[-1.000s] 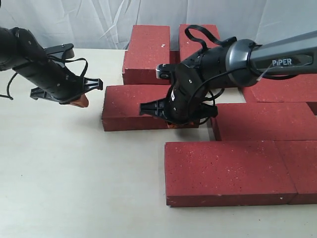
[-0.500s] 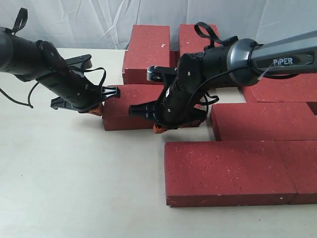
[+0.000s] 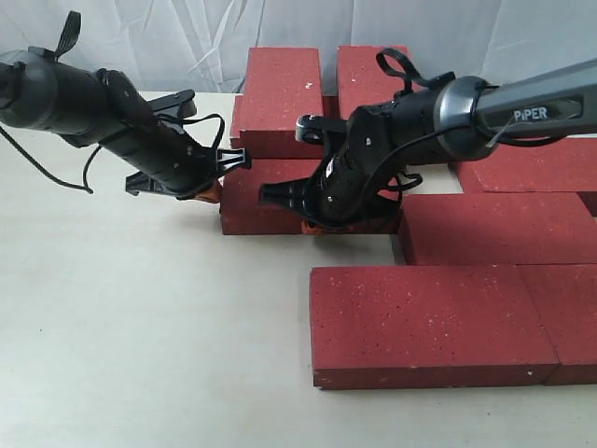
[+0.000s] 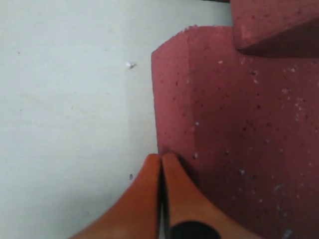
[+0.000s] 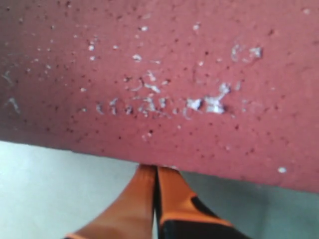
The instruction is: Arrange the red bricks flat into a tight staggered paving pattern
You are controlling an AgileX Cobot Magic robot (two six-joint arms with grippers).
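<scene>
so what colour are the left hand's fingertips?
Orange. The fingertips sit shut together at the red brick edge; left wrist view shows it best.

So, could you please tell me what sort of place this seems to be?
Probably a robotics lab bench, not a building site: red bricks lie on a pale tabletop, a white cloth backdrop hangs behind, and a robot arm marked PiPER works over them.

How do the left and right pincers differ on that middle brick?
Left pincer meets the middle brick at its short end; right pincer at its long near side. Left arm lies beside the brick; right arm reaches over it. Both pincers are shut, orange-tipped.
</scene>
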